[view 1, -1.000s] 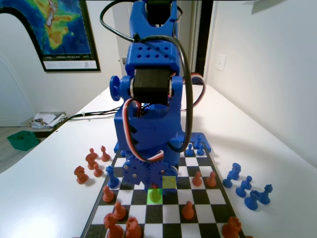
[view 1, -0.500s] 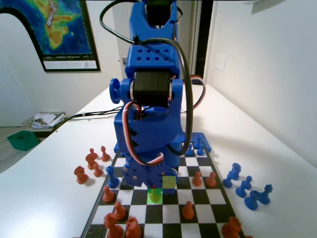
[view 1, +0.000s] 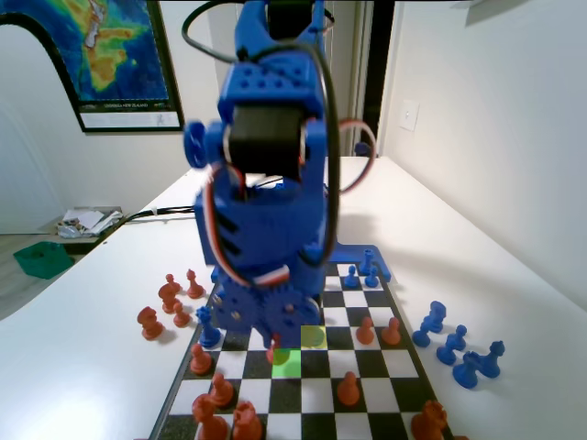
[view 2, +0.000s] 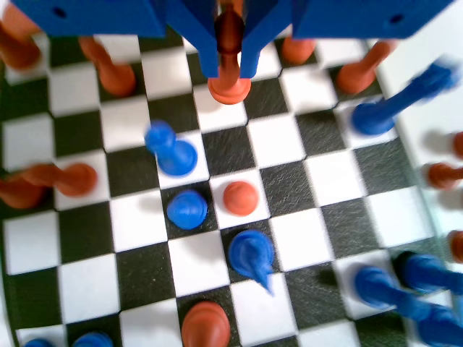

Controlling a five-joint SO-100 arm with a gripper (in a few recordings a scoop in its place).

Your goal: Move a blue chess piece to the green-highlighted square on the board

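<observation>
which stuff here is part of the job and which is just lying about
Job: gripper, shut on a red-orange pawn; green square; board; blue pawn.
Lying about: blue pieces off the board; red-orange pieces off the board; wall map.

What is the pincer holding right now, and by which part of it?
The pincer grips a red-orange pawn by its upper body and head, its base showing below the jaws.

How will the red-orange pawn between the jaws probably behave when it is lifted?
The red-orange pawn looks like rigid plastic, so it probably will not bend in the gripper. Its smooth, narrow body may slip or swing between the jaws. The wide flared base suggests it stands steadily when released.
</observation>
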